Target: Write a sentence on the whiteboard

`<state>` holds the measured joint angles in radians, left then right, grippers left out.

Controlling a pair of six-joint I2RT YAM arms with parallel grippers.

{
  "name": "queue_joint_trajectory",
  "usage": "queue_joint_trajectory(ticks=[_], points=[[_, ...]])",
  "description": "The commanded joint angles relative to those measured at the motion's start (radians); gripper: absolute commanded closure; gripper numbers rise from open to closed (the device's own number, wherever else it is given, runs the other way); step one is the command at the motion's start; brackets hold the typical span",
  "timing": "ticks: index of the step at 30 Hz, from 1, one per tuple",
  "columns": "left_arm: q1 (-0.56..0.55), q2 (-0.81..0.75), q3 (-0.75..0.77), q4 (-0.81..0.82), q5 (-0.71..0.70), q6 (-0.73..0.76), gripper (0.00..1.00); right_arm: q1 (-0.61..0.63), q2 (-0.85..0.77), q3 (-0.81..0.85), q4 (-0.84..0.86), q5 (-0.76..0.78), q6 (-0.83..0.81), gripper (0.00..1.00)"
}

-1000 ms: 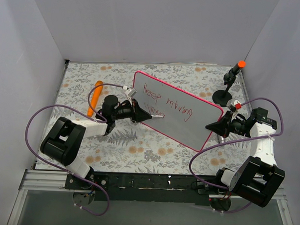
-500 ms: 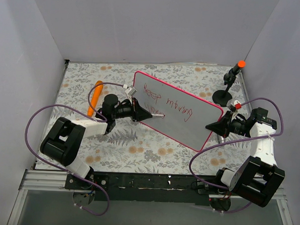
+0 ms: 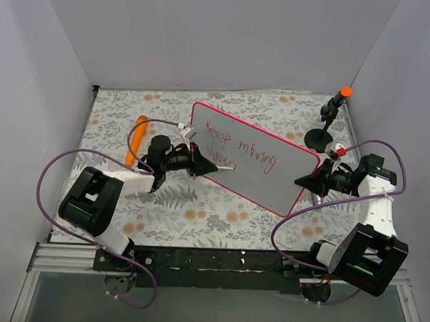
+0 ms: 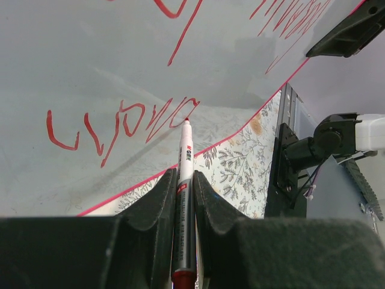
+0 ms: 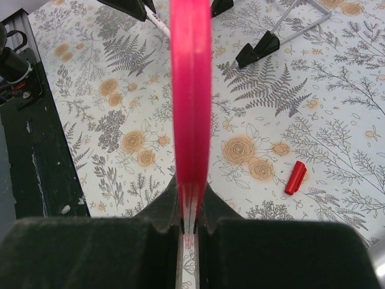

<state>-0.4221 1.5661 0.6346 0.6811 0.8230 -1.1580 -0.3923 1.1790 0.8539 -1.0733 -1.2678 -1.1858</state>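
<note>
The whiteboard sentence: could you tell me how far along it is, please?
Done: the sentence has one line across the whiteboard. In hand: the left gripper holds the marker tip at the end of a second-line word; the right gripper clamps the whiteboard. Left: further words, I cannot tell; the cap is off.

Orange stick point(image 3: 136, 145), perhaps carrot; black stand point(image 3: 318, 139); loose red cap point(image 5: 295, 177).

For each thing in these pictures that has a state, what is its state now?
whiteboard: frame gripped at one edge, partly written on.
sentence: two red lines, the second one short.
marker: uncapped, tip at the end of the second line.
cap: off, lying on the table.
left end effector: shut on the marker.
right end effector: shut on the whiteboard frame.
</note>
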Motion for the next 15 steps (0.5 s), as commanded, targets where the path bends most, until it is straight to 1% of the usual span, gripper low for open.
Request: queue_joint_trajectory(ticks=[1, 9, 15], points=[[-0.001, 0.014, 0.002, 0.02, 0.001, 0.006, 1.0, 0.004, -0.004, -0.009, 0.004, 0.061, -0.049, 0.99], [-0.003, 0.008, 0.011, 0.02, 0.013, -0.003, 1.0, 0.006, -0.004, -0.01, 0.003, 0.061, -0.051, 0.99], [-0.003, -0.049, -0.001, 0.092, 0.053, -0.068, 1.0, 0.004, -0.002, -0.009, 0.003, 0.062, -0.051, 0.99]])
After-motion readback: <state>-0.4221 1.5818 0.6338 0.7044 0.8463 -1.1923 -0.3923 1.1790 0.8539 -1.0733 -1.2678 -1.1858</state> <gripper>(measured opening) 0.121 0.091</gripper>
